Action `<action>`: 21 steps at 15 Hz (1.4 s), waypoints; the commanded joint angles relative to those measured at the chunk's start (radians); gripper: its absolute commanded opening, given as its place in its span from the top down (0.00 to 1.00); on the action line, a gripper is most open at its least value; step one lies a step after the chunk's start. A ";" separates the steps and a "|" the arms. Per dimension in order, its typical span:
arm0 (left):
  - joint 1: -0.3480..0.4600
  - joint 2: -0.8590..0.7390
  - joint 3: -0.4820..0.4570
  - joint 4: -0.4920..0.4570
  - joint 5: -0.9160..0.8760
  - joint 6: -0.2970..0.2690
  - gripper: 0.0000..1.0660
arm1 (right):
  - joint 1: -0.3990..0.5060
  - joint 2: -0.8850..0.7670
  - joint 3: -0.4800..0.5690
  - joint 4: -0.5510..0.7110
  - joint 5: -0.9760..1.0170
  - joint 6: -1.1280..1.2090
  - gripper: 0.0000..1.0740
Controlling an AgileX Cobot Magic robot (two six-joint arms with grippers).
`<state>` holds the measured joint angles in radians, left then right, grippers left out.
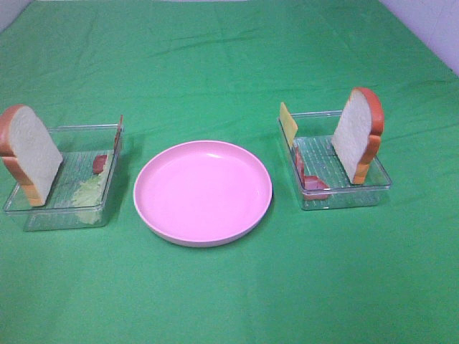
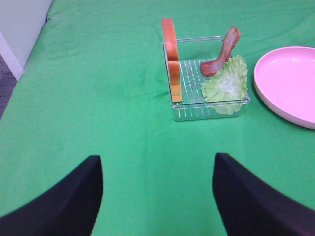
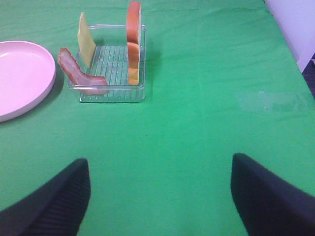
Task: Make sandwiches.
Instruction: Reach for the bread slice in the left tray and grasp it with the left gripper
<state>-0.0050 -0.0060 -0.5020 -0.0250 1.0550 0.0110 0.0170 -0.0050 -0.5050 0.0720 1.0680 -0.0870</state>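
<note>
The left gripper [image 2: 157, 167] hangs over the green cloth [image 1: 215, 64] with its two dark fingers [image 2: 74, 196] spread wide and nothing between them; the left tray [image 1: 57, 219] lies ahead of it, well apart. In that clear tray the left bread slice [image 1: 32, 154] stands on edge at the outer side, its white face turned toward the middle of the table and its orange-brown crust running over the top. At the tray's inner side the left bacon strip [image 1: 100, 163] has one end on the floor and the other propped up against the wall (the left wrist view shows this curve best), and the pale lettuce leaf [image 1: 90, 190] lies flat just beside it, toward the front corner. The pink plate [image 1: 203, 192] sits between the two trays, near both but touching neither. In the right tray [image 1: 344, 198] the yellow cheese slice [image 1: 288, 123] leans upright at the inner back corner, the right bacon strip [image 1: 313, 183] rests along the inner front, and the right bread slice [image 1: 355, 136] stands on edge at the outer side. The right gripper [image 3: 160, 164] is likewise spread wide over bare cloth, holding nothing, well apart from its tray.
</note>
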 commanded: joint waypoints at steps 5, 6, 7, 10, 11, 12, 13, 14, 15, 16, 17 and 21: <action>0.004 -0.008 0.002 -0.009 -0.009 0.001 0.41 | -0.004 -0.015 -0.001 0.001 -0.009 -0.014 0.30; 0.004 -0.008 0.002 -0.009 -0.009 0.001 0.41 | -0.004 -0.015 -0.001 0.001 -0.009 -0.014 0.30; 0.004 -0.008 0.002 -0.009 -0.009 0.001 0.41 | -0.004 -0.015 -0.001 0.001 -0.009 -0.014 0.30; 0.004 -0.008 0.002 -0.009 -0.009 0.001 0.41 | -0.004 -0.015 -0.001 0.001 -0.009 -0.014 0.30; 0.004 -0.008 0.002 -0.009 -0.009 0.001 0.41 | -0.004 -0.015 -0.001 0.001 -0.009 -0.014 0.30; 0.004 -0.008 0.002 -0.009 -0.009 0.001 0.41 | -0.004 -0.015 -0.001 0.001 -0.009 -0.014 0.30; 0.004 -0.008 0.002 -0.009 -0.009 0.001 0.41 | -0.004 -0.015 -0.001 0.001 -0.009 -0.014 0.30; 0.004 -0.008 0.002 -0.009 -0.009 0.001 0.41 | -0.004 -0.015 -0.001 0.001 -0.009 -0.014 0.30; 0.004 -0.008 0.002 -0.009 -0.009 0.001 0.41 | -0.004 -0.015 -0.001 0.001 -0.009 -0.014 0.30; 0.004 -0.008 0.002 -0.009 -0.009 0.001 0.41 | -0.004 -0.015 -0.001 0.001 -0.009 -0.014 0.30; 0.004 -0.008 0.002 -0.009 -0.009 0.001 0.41 | -0.004 -0.015 -0.001 0.001 -0.009 -0.014 0.30; 0.004 -0.006 -0.014 -0.020 -0.016 -0.005 0.41 | -0.004 -0.015 -0.001 0.001 -0.009 -0.014 0.30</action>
<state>-0.0050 -0.0060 -0.5100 -0.0420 1.0540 0.0100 0.0170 -0.0050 -0.5050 0.0720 1.0680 -0.0870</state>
